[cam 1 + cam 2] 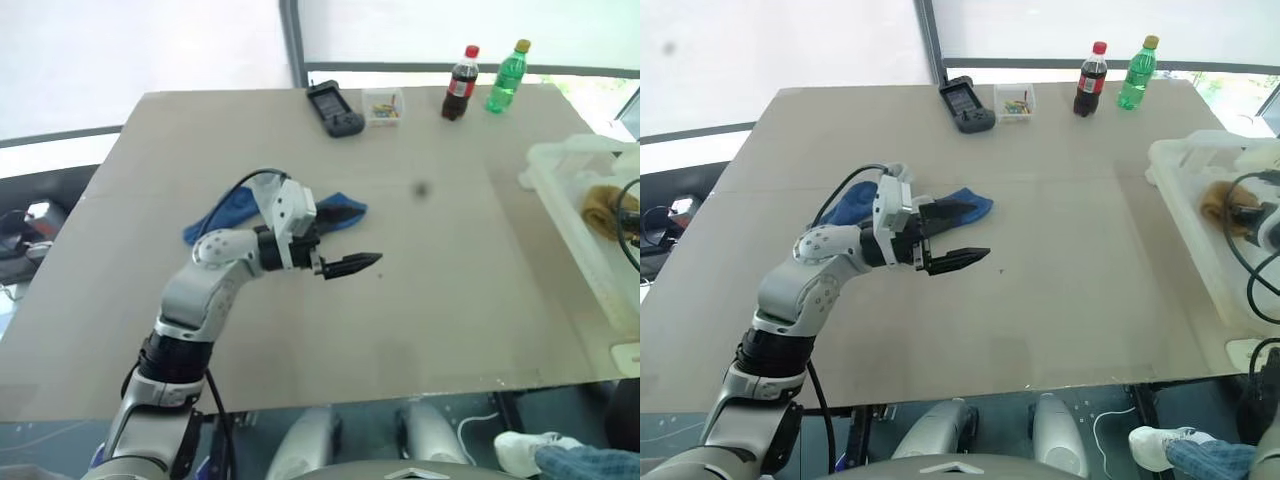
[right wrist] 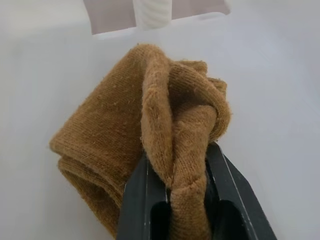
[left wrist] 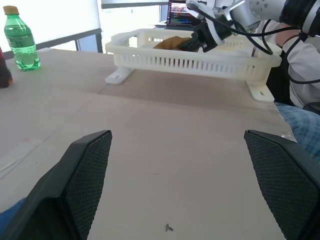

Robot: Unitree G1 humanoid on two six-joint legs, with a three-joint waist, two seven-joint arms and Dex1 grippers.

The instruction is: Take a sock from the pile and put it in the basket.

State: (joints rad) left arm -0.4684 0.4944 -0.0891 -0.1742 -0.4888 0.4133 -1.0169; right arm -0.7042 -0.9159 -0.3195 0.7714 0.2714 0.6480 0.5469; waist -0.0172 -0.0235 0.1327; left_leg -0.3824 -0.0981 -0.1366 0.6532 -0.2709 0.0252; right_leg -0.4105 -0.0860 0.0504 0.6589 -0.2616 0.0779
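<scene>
My right gripper (image 2: 187,200) is pinched tight on a mustard-yellow sock (image 2: 150,135); cloth bunched up betw. the two black fingers (image 2: 142,200), rest of it folded in a lump past the tips. Behind the sock it's all pale white plastic, i.e. the inside of the basket (image 1: 1180,165). In the head views the sock sits as a yellow lump inside the basket at the table's right edge, w/ my right wrist and cables over it.

My left gripper (image 1: 975,256) is wide open, nothing in it, held level above the table (image 1: 1060,300) near the middle, tips toward the basket but well apart from it. Just behind that hand lies what's left of the pile (image 1: 960,208): blue socks w/ a darker one, flat on the table.

Far edge: a black device (image 1: 962,103), small clear box (image 1: 1016,102), cola bottle (image 1: 1089,80), green bottle (image 1: 1136,72).
</scene>
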